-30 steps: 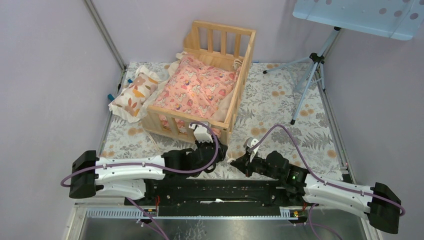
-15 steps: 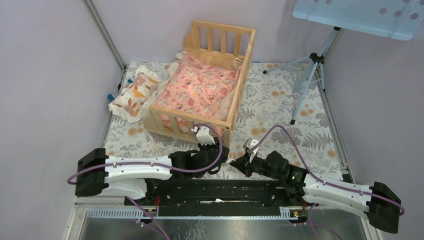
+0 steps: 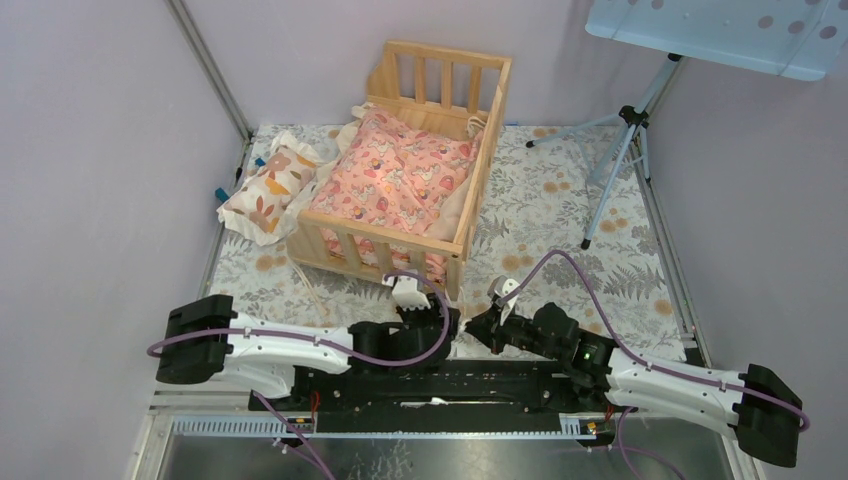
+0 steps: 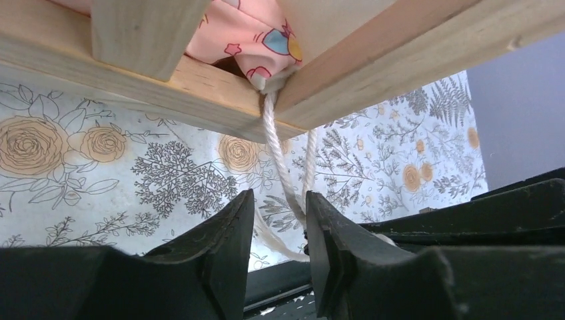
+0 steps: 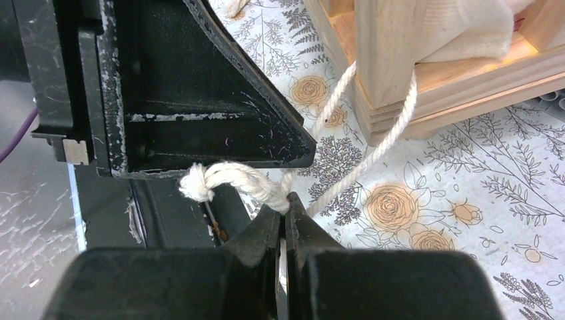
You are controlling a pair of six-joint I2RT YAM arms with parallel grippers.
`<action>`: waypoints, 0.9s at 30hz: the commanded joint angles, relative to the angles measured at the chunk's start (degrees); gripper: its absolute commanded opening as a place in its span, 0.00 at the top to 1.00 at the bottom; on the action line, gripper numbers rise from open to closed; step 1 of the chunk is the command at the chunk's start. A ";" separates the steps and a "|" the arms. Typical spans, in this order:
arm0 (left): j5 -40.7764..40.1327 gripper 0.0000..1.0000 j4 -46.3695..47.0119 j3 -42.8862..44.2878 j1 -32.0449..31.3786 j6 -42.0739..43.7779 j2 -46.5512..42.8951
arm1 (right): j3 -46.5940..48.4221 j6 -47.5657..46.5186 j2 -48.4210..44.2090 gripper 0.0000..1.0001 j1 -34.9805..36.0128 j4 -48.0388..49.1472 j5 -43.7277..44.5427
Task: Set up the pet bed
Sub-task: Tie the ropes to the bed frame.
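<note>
firmly, the right fingers [image 5: 264, 232] clamp the white rope [image 5: 234, 177] (left fingers [image 4: 228, 228] stand half-open around it).

**Camera positions: three views**

Top external: high at the near side, looking down over the whole floral mat [image 3: 560, 215] and pet bed [image 3: 375, 228].
Left wrist: very close and low, looking down at the bed's near corner.
Right wrist: close on the same corner.
Both wrist views share the white cord [image 4: 276, 147].
</note>
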 commanded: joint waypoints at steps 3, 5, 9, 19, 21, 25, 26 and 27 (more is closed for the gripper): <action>-7.10 0.60 10.52 -3.56 -1.64 -3.91 -0.10 | -0.11 0.35 -1.88 1.00 0.47 0.08 0.55; -7.40 0.59 11.63 -4.77 -1.77 -4.39 -0.44 | -0.29 0.39 -2.41 1.00 0.45 -0.60 0.78; -8.22 0.57 11.57 -4.84 -1.77 -5.58 0.29 | -0.73 0.50 -3.22 1.00 0.45 -1.16 0.83; -8.84 0.60 16.55 -4.13 -1.29 -3.31 2.33 | -0.30 1.11 -1.80 1.00 0.47 -1.63 -0.57; -8.48 0.64 16.71 -4.00 -0.96 -3.48 2.98 | -0.28 1.43 -2.06 1.00 0.48 -1.56 -0.51; -8.03 0.79 17.20 -3.89 -0.48 -3.65 4.03 | -0.26 2.53 -2.64 1.00 0.46 -1.94 -0.11; -8.03 0.83 17.18 -3.81 -0.39 -3.62 4.03 | -0.36 2.92 -2.79 1.00 0.45 -2.16 0.06; -8.13 0.87 17.06 -3.79 -0.37 -3.58 4.07 | -0.43 3.46 -2.88 1.00 0.49 -2.29 0.34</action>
